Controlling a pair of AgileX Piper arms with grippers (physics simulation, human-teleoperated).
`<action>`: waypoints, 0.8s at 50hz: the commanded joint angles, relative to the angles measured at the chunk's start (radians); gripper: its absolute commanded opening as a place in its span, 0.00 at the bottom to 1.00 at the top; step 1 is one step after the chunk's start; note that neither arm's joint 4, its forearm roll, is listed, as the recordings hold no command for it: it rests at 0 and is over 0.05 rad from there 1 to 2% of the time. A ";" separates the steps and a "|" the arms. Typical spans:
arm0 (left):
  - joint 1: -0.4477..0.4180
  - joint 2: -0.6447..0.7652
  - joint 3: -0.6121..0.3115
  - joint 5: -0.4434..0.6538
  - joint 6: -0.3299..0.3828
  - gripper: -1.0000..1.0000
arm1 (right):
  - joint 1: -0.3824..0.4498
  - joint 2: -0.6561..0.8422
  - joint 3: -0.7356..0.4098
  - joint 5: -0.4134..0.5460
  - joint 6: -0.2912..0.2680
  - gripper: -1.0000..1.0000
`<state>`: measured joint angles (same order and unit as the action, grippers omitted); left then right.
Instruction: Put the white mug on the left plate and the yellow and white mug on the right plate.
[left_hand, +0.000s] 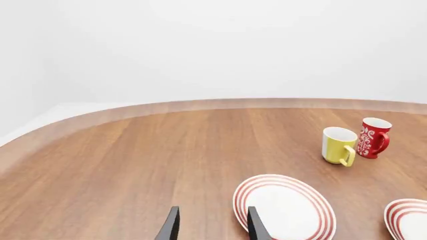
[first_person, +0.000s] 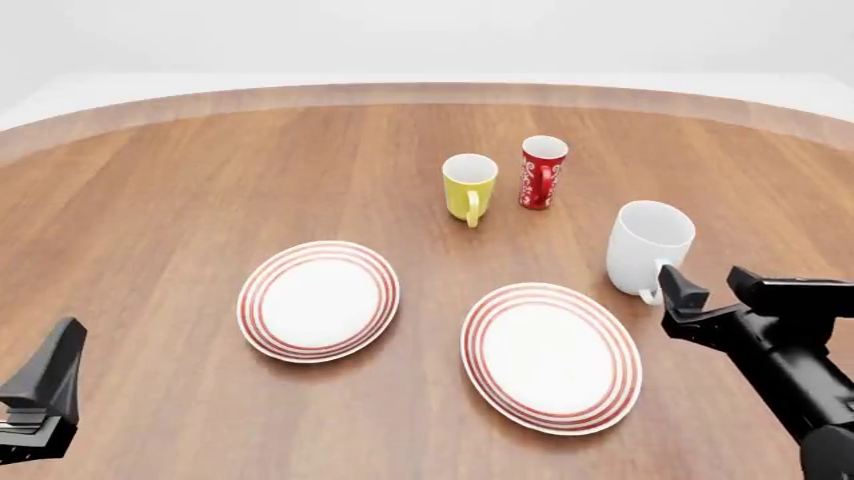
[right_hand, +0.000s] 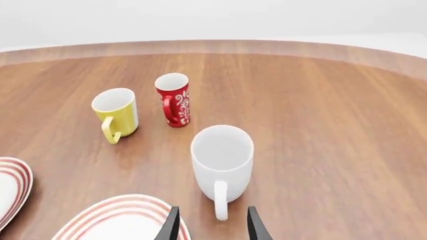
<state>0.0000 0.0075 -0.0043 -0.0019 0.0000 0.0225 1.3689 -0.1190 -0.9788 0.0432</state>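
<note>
A brown wood-grain table (first_person: 174, 180) with a paler rounded far edge filled the scene, and behind it stood only plain white walls and a pale floor. On it, the left plate (first_person: 319, 300) and the right plate (first_person: 551, 356) lay side by side, apart, both bare. Farther back, the yellow and white mug (first_person: 469, 187) stood upright just beside a slim red cup (first_person: 542, 172) with white markings. The white mug (first_person: 649, 248) stood upright on the table just beyond the right plate, its handle turned toward the right end effector (first_person: 698, 288), whose fingers were spread near that handle without touching it. The left end effector (left_hand: 212, 225) hung low beside the left plate, fingers spread, holding nothing.
</note>
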 joint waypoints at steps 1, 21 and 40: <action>0.000 0.000 0.000 0.000 0.000 1.00 | 0.002 0.143 -0.028 -0.085 0.002 1.00; 0.000 0.000 0.000 0.000 0.000 1.00 | -0.009 0.238 -0.054 -0.133 0.003 1.00; 0.000 0.000 0.000 0.000 0.000 1.00 | -0.010 0.336 -0.112 -0.146 0.008 1.00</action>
<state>0.0000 0.0075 -0.0043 -0.0019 0.0000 0.0131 1.6587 -0.2086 -1.1126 0.0486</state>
